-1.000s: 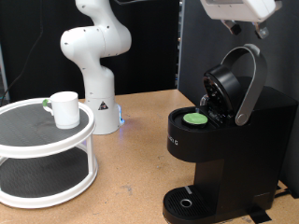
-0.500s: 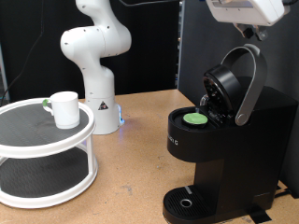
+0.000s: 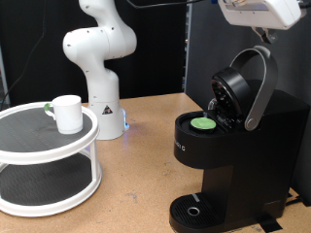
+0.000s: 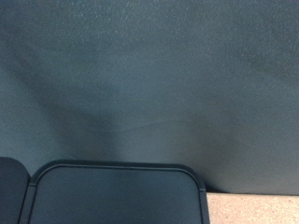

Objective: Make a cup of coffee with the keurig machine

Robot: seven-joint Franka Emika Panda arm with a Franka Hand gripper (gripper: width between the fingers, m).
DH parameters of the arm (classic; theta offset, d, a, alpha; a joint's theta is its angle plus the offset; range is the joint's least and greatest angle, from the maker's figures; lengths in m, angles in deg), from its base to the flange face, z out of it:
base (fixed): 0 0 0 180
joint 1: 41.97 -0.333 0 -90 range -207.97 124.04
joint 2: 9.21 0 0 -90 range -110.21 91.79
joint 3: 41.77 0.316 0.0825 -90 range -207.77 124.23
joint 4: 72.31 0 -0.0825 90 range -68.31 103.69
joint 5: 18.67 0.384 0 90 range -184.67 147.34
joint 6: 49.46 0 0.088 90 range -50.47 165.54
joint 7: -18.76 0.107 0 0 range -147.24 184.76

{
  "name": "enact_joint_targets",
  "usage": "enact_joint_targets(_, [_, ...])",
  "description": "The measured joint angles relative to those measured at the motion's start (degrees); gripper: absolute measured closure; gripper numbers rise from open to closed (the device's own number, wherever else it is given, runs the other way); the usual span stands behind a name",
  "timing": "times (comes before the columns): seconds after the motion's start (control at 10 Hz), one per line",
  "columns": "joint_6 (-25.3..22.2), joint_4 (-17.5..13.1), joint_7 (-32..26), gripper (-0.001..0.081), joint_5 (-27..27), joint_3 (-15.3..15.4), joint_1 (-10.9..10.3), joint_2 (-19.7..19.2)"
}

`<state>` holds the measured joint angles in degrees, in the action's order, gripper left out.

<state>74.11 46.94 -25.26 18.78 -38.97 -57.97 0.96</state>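
Keurig (image 3: 231, 136) lid raised, green pod (image 3: 203, 123) seated inside. Cup (image 3: 67, 113) on white rack (image 3: 49, 184), far left. Gripper (image 3: 260, 12) above Keurig, top right; finger state cannot be told.

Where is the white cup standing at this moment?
In the exterior view's left, the cup stands on the top tier of a white round shelf, far from the keurig machine.

Brown wooden table (image 3: 146, 146); dark curtain (image 3: 160, 49) hanging behind it.
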Motion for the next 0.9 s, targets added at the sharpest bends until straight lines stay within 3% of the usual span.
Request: enact_joint_targets(0.9, [1.22,0.32,-0.96,0.08,0.32,0.05,0.11,-2.35])
